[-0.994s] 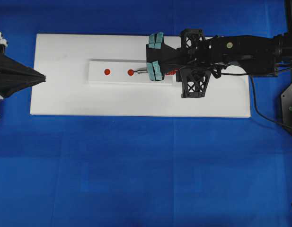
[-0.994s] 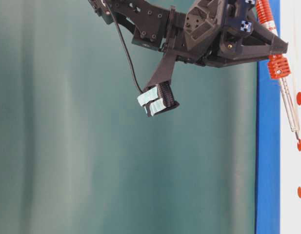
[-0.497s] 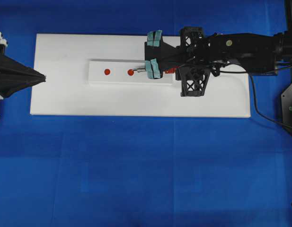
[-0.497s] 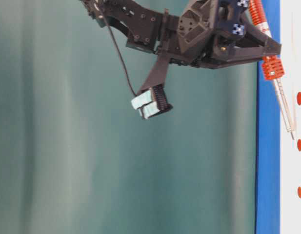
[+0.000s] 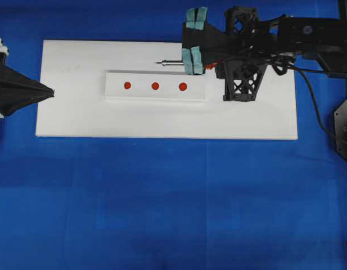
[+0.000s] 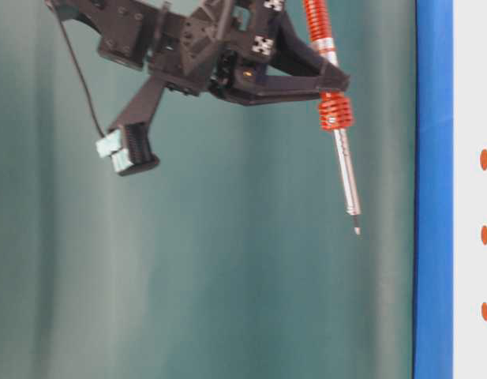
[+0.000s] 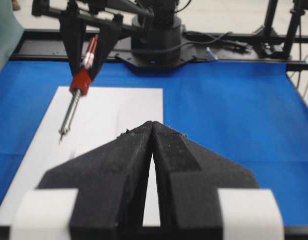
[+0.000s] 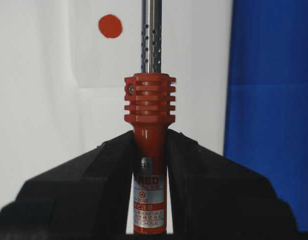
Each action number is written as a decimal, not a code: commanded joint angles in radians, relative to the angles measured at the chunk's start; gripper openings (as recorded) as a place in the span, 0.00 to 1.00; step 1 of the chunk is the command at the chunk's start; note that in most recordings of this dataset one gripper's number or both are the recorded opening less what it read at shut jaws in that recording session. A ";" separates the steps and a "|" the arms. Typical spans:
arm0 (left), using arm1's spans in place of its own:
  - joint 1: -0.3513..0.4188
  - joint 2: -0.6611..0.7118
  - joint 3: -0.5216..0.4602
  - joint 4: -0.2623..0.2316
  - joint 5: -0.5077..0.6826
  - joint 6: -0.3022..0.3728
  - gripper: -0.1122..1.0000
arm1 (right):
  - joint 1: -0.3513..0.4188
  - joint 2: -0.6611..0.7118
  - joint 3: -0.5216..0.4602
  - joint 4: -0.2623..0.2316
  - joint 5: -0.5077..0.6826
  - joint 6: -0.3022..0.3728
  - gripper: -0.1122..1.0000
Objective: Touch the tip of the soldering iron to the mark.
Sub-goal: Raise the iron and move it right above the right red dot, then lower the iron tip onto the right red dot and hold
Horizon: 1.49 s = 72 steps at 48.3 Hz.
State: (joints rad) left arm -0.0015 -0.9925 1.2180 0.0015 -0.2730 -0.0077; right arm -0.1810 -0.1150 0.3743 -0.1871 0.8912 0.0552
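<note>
While flat white rectangular board (image 5: 77, 121) carries raised white strip (image 5: 114, 93) with three red dot marks (image 5: 155, 86), right black gripper (image 8: 150, 150) pinches orange-red-handled soldering iron (image 6: 338, 142); tip aloft, clear of marks, touch done. Left black gripper (image 7: 152, 150) pressed together, idle.

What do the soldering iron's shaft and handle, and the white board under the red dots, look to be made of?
The thin silver shaft of the soldering iron: metal, bright and reflective, with small vent holes near the handle.
The orange-red ribbed handle: likely moulded plastic, smooth with a slight sheen and a printed label.
The large white flat board: matte and uniform, possibly plastic or foam board; the look leaves it open.
</note>
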 commanded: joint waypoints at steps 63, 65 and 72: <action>0.000 -0.006 -0.011 0.000 0.000 0.000 0.12 | 0.002 -0.132 0.198 0.006 -0.002 0.002 0.16; 0.000 -0.006 -0.012 0.000 0.000 0.000 0.12 | 0.002 -0.121 0.198 0.006 -0.003 0.002 0.16; 0.000 -0.006 -0.012 0.000 0.000 0.000 0.12 | 0.000 -0.087 0.199 0.006 -0.015 0.002 0.16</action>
State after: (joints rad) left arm -0.0031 -1.0032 1.2164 0.0015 -0.2669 -0.0077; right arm -0.1810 -0.2040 0.5814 -0.1825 0.8882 0.0568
